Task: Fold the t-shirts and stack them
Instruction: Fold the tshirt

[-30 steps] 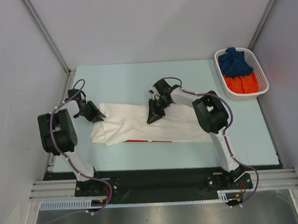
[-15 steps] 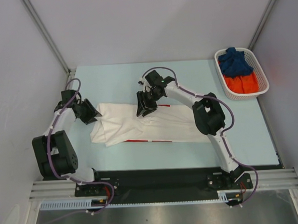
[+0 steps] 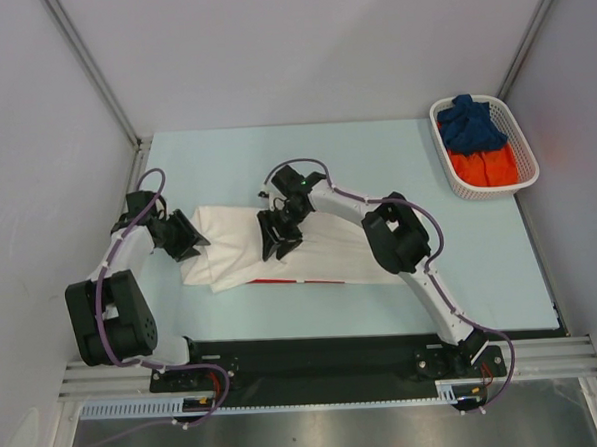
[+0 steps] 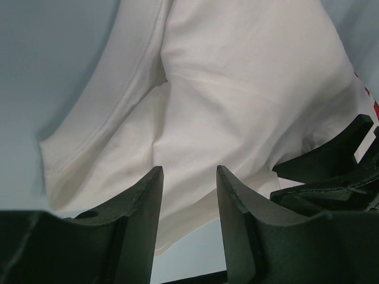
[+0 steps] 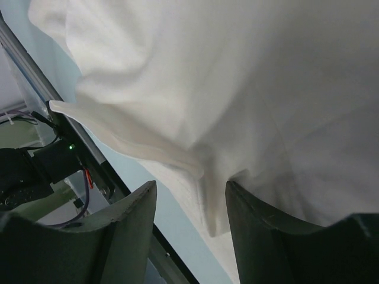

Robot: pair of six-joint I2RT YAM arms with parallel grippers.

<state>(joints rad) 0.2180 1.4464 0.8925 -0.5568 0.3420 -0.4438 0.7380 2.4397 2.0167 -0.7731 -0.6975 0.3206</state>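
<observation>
A white t-shirt (image 3: 330,250) lies partly folded across the middle of the table, a red strip of print showing at its near edge. My left gripper (image 3: 186,236) hovers open over its left end; in the left wrist view the gripper (image 4: 188,177) has white cloth (image 4: 237,89) below and nothing pinched. My right gripper (image 3: 278,236) stands open over the shirt's middle; the right wrist view shows the gripper (image 5: 189,192) above a folded hem (image 5: 172,157). A dark blue t-shirt (image 3: 469,122) and an orange one (image 3: 484,166) lie in the basket.
The white lattice basket (image 3: 524,164) stands at the back right corner of the pale blue table (image 3: 235,162). Grey walls enclose the table on three sides. The black rail with the arm bases (image 3: 316,358) runs along the near edge.
Both grippers have opened and let go of the shirt. The right gripper moved left over the shirt toward the left gripper. The left arm's elbow swung down and outward.
</observation>
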